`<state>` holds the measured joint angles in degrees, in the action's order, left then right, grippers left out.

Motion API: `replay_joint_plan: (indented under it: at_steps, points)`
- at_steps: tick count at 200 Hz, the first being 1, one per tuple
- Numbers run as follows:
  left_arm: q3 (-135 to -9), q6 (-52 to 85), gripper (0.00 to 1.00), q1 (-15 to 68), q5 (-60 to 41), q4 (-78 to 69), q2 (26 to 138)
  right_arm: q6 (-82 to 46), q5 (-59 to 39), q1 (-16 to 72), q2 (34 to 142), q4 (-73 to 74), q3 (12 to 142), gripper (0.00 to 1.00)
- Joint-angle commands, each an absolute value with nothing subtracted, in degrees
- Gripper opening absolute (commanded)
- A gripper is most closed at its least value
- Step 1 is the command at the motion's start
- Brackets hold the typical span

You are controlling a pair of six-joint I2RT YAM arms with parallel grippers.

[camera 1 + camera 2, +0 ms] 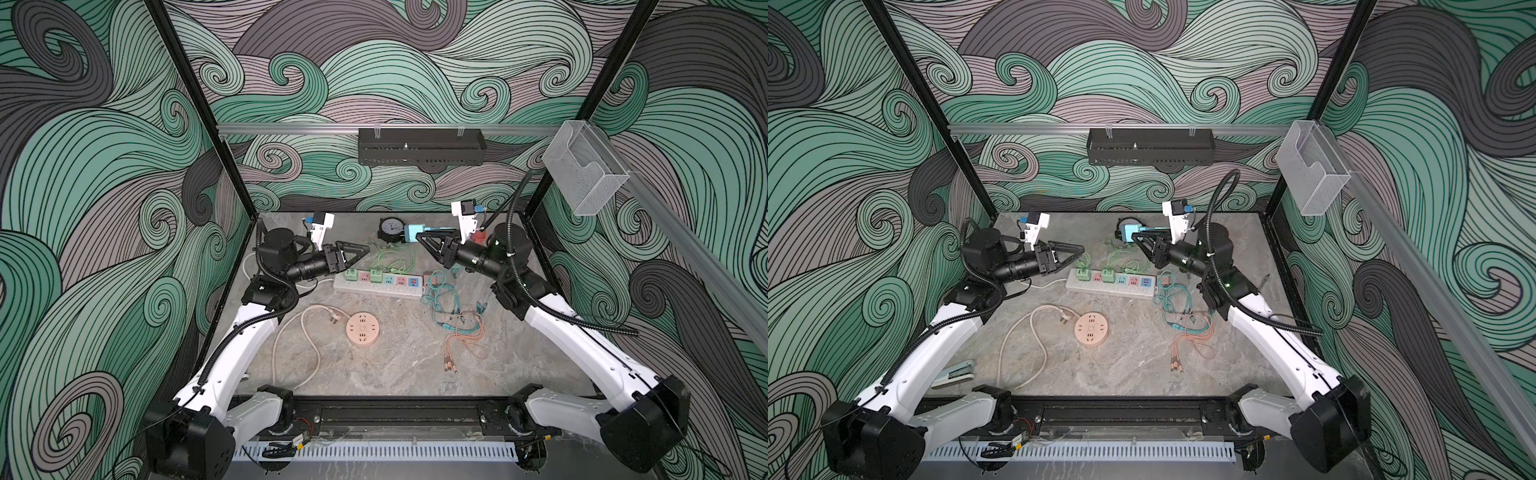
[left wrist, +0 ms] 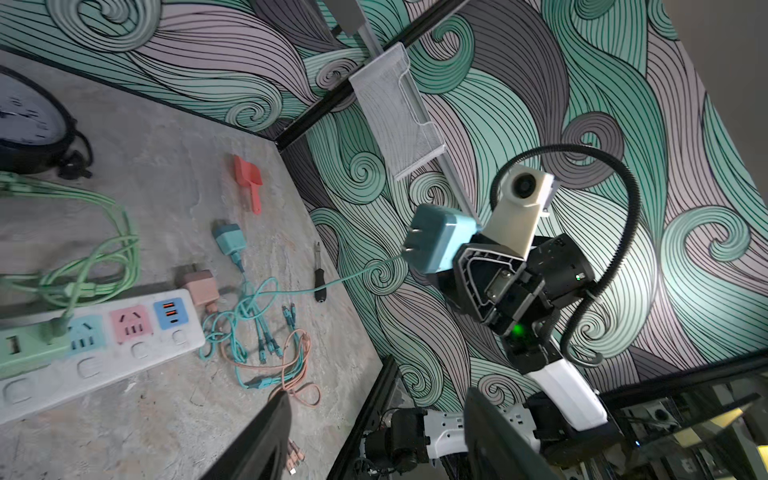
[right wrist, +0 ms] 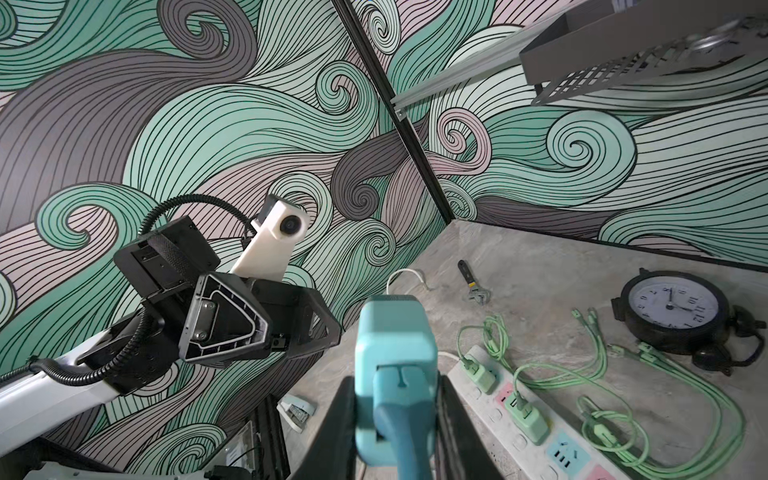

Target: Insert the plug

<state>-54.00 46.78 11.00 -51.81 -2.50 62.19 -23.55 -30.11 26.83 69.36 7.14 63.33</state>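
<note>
My right gripper (image 1: 419, 237) is shut on the blue plug (image 1: 413, 232), holding it in the air behind the white power strip (image 1: 374, 289). In the left wrist view the blue plug (image 2: 442, 243) shows its two metal prongs, and a teal cable trails from it to the table. In the right wrist view the plug (image 3: 395, 353) sits squeezed between both fingers. My left gripper (image 1: 365, 249) hovers open and empty over the strip's left end. Two green chargers (image 1: 351, 274) are plugged into the strip; its blue and pink sockets (image 1: 395, 281) stand free.
A black clock (image 1: 392, 230) stands at the back. Green cables (image 1: 390, 257) lie behind the strip, teal cables (image 1: 440, 299) and orange cables (image 1: 465, 340) to its right. A round pink socket (image 1: 363, 329) with its cord lies in front. A stapler (image 1: 955, 374) lies at the front left.
</note>
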Motion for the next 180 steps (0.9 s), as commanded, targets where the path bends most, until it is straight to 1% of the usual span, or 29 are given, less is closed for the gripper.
replay_joint_plan:
  at_steps: [1,16,35,61,97,143,161,180]
  points:
    - [-53.31,41.83,0.68,8.33,-48.02,5.90,60.84,-14.57,-31.03,25.35,70.67,-0.31,68.02,0.02]
    - [-53.00,40.72,0.68,6.77,-46.79,8.60,60.82,-9.95,-30.13,24.64,72.28,-4.64,71.22,0.02]
    - [-53.00,38.61,0.69,6.04,-42.59,12.92,60.65,-4.56,-28.38,23.94,74.74,-9.60,75.42,0.01]
    - [-52.33,37.40,0.70,5.22,-37.25,16.96,60.39,-0.34,-27.52,22.44,78.99,-14.23,82.78,0.01]
    - [-49.71,37.00,0.70,3.72,-31.32,18.47,59.55,3.88,-26.90,21.20,87.01,-21.94,98.27,0.00]
    - [-48.97,35.87,0.70,1.90,-27.50,20.17,61.25,9.76,-26.22,20.87,96.36,-31.53,116.12,0.00]
    - [-48.72,35.43,0.70,1.50,-26.59,20.00,62.24,11.81,-25.22,20.83,98.91,-34.05,119.86,0.00]
    - [-48.78,35.29,0.70,1.23,-26.46,19.51,63.81,13.55,-24.98,20.84,100.42,-34.77,120.12,0.01]
